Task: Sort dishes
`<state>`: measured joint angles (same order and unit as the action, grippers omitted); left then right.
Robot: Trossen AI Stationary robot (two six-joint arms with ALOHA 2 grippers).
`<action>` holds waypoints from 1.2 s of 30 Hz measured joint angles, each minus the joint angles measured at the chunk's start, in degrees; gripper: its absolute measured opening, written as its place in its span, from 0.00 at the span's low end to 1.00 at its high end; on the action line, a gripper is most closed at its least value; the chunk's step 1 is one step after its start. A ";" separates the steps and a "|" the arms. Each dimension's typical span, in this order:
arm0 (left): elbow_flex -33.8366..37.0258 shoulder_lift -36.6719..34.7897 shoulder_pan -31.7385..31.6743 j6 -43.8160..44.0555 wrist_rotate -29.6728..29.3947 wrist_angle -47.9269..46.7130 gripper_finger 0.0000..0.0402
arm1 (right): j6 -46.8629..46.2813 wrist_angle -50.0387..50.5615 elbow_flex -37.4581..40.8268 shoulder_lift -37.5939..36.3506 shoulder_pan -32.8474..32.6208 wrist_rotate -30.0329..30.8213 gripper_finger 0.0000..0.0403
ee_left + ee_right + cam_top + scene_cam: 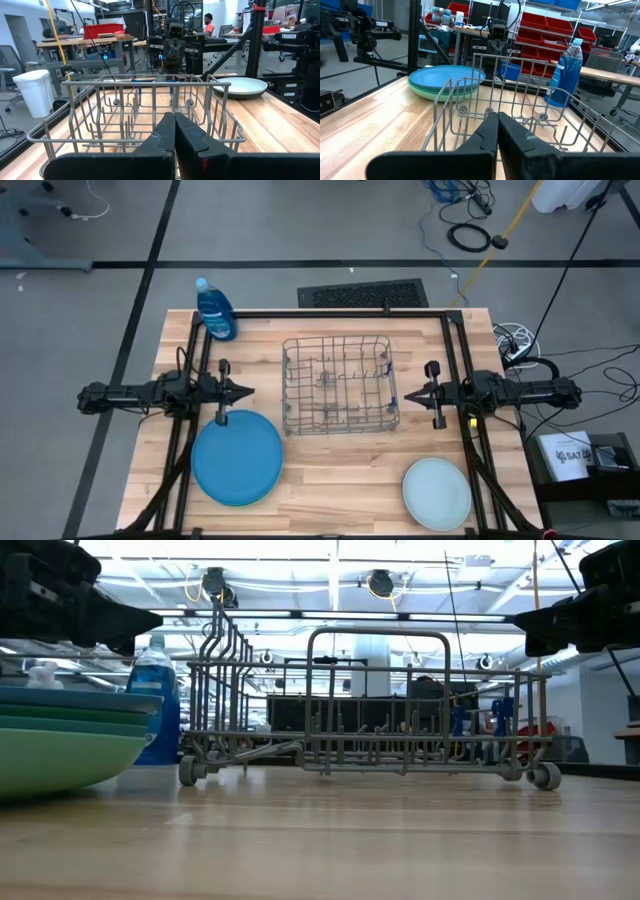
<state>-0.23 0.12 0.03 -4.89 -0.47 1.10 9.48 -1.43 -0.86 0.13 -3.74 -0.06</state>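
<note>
High view is showing us both arms hovering level on either side of the wire rack (338, 384), which is sitting empty at the middle of the table (330, 480). We are reading the left gripper (243, 392) as pinched fully closed with nothing in it, its tip pointing toward the rack's left wall; the right gripper (409, 395) is mirroring it on the other side, likewise closed and empty. Both wrist views are confirming this, with each pair of dark fingers pressed together in front of the rack.

We are seeing the stack of plates (237, 457) lying just in front of the left gripper, a bright blue one on top; the low view is showing teal and green rims under it, though we cannot count them surely from that angle. A single pale mint plate (437, 492) is resting near the table's front right corner, well apart from the rack. A blue bottle (215, 309) is standing at the back left.

We are judging that no sorting has begun: every dish we can find is lying flat on the wood and no slot is filled. The next move is probably asking one arm to open its fingers, drop to a plate's rim, catch the edge and tip the plate upright between the rack's tines.
</note>
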 joint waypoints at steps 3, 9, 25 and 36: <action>0.00 0.02 0.00 0.00 0.00 0.00 0.00 | 0.01 0.00 0.02 0.01 0.01 0.01 0.01; 0.00 0.02 0.03 -2.83 0.22 12.06 0.00 | 0.01 -0.01 0.00 0.00 0.00 0.00 0.01; -8.27 4.94 -0.02 31.83 1.82 49.40 0.00 | 0.00 0.01 0.00 0.00 0.01 0.01 0.01; -27.79 26.90 -0.02 20.25 1.21 47.49 0.00 | 0.01 -0.02 0.01 0.02 0.00 0.01 0.01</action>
<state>-28.02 27.03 0.01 15.36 0.74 48.59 9.49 -1.45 -0.86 0.14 -3.73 -0.05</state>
